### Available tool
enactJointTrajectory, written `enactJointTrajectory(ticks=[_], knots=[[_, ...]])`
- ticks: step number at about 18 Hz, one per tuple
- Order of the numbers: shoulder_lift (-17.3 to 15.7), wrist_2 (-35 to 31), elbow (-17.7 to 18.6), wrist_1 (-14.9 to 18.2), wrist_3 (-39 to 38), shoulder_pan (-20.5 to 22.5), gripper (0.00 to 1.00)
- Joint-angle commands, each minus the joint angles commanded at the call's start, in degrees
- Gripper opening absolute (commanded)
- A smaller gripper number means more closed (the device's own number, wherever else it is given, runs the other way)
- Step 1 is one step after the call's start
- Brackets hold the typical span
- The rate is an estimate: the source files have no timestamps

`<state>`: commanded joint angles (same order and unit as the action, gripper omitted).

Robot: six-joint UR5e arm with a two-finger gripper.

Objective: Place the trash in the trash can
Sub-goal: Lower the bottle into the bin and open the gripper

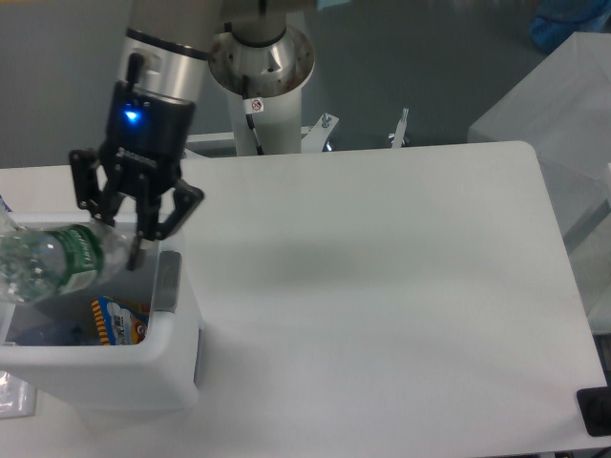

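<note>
My gripper (126,232) is shut on the neck end of the clear plastic bottle (52,262) with a green label, holding it tilted over the open top of the white trash can (177,358) at the table's left. Down inside the bin lies the blue snack packet (119,322), in plain view below the bottle. A grey tab (168,281) sits on the bin's right rim, just below my fingers.
The arm's base column (263,72) stands behind the table's back edge. A dark object (597,410) sits at the front right corner. A pale covered shape (563,95) stands off the table's right side.
</note>
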<state>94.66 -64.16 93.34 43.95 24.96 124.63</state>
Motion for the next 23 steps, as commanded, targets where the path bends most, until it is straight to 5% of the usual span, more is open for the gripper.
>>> enactJointTrajectory(ticks=[23], knots=[[2.6,-0.1,4.1,-0.2,1.8,-0.8,0.39]])
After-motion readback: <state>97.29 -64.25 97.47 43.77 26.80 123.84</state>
